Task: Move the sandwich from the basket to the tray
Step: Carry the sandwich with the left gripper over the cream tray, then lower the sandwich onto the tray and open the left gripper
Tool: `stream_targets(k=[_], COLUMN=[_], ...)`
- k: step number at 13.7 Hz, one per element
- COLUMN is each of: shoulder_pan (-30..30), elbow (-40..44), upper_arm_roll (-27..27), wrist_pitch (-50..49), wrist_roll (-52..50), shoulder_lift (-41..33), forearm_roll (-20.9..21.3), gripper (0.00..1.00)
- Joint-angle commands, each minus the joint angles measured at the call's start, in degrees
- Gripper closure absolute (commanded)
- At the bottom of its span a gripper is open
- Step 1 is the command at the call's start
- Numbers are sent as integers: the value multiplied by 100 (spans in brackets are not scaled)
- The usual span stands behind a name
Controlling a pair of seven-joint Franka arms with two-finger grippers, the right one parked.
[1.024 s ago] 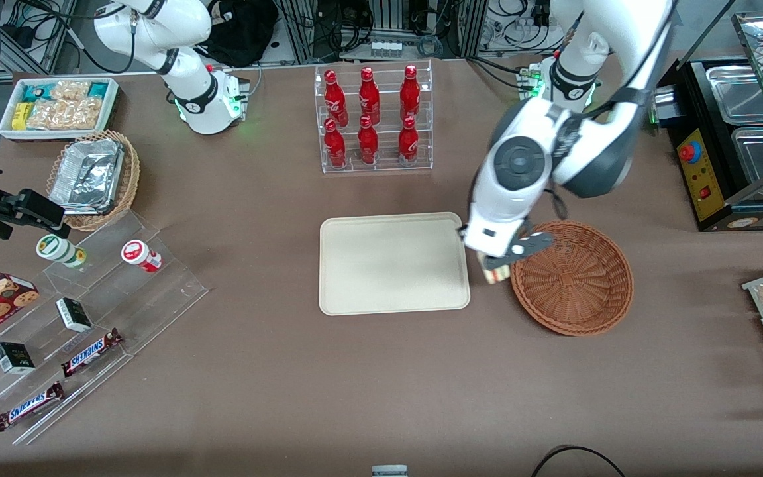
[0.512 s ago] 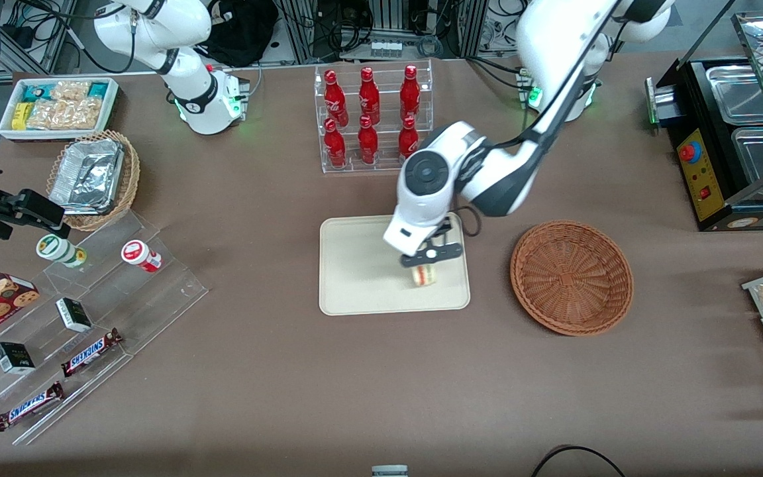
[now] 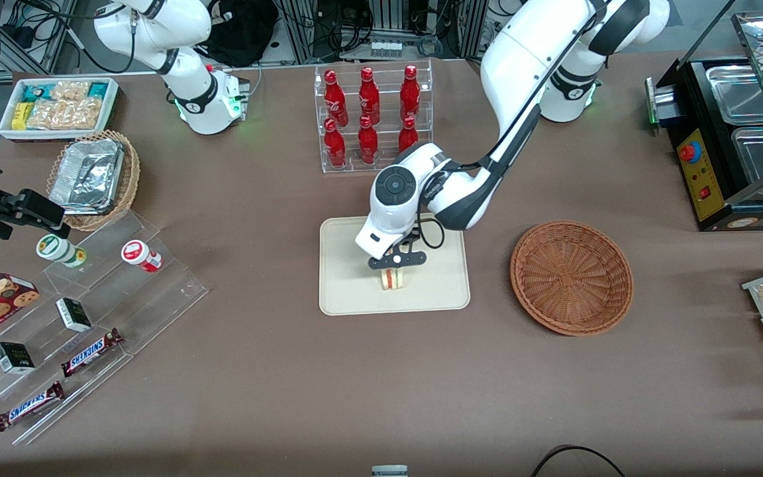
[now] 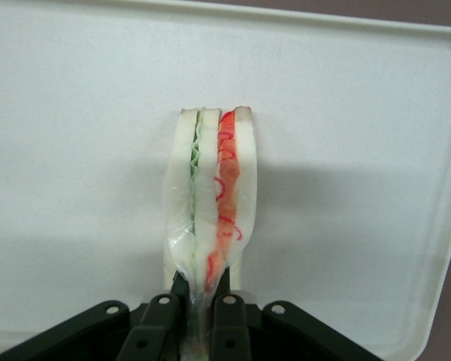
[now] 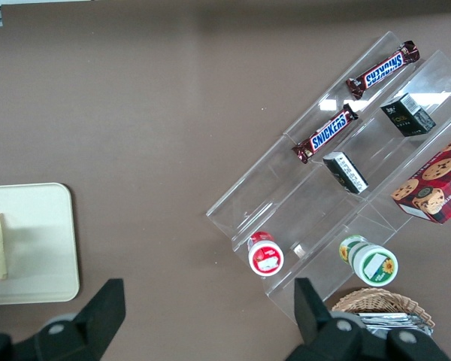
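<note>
Cream tray (image 3: 345, 291) under one sandwich (image 3: 393, 279), gripper (image 3: 395, 265) jaws clamped on it; one wicker basket (image 3: 571, 277).

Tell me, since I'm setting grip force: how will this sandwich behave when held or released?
Probably soft: the sandwich pinches in where the gripper shuts on it above the tray. Its layers are wrapped in clear film, so they should hold together. Standing on a narrow edge, it could tip once released.
</note>
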Motion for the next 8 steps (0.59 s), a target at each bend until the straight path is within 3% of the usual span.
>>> stream_targets(k=[1, 2, 3, 8], shoulder_pan=[-76, -84, -93, -23], elbow=[136, 118, 118, 118], upper_arm_roll=[68, 77, 85, 112], wrist_pitch=[-31, -31, -48, -486], wrist_roll=[102, 50, -29, -118], shoulder_lift=[77, 77, 60, -387], forearm_roll=[62, 62, 71, 71], gripper=[61, 19, 1, 0])
